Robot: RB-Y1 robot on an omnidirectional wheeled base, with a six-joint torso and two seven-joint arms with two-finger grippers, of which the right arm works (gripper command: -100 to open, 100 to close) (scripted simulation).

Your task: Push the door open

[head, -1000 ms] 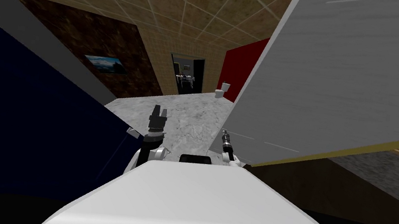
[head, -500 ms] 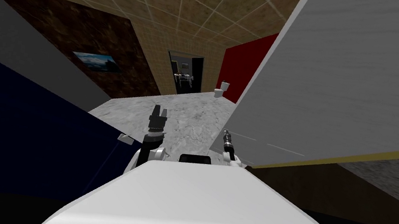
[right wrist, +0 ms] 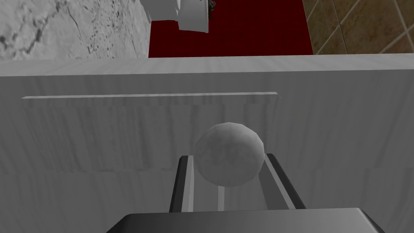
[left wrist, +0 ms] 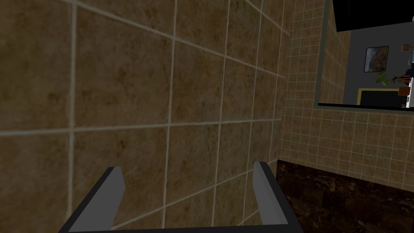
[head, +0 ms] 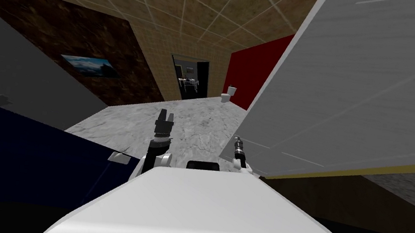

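Observation:
A broad light grey door (head: pixel 356 82) stands swung open on my right, its free edge slanting up from beside my chest. In the right wrist view the door (right wrist: pixel 323 121) has a raised panel, and a round grey knob (right wrist: pixel 228 166) sticks out of it. My right gripper (right wrist: pixel 227 157) is shut on that knob, one finger on each side. In the head view the right gripper (head: pixel 235 140) sits against the door's lower edge. My left gripper (head: pixel 166 113) is held up over the floor ahead of my chest, open (left wrist: pixel 188 168) with nothing between its fingers.
A marbled grey floor (head: pixel 190 125) runs ahead to a far doorway (head: pixel 189 77). A dark blue panel with a handle lies close on my left, with a grey wall above it. A dark red wall (head: pixel 251 78) and a white toilet (head: pixel 228 94) are beyond the door.
I have moved forward and turned: the blue panel has slid down and left. The door's edge has swung a little further right. Both grippers keep their places before my chest.

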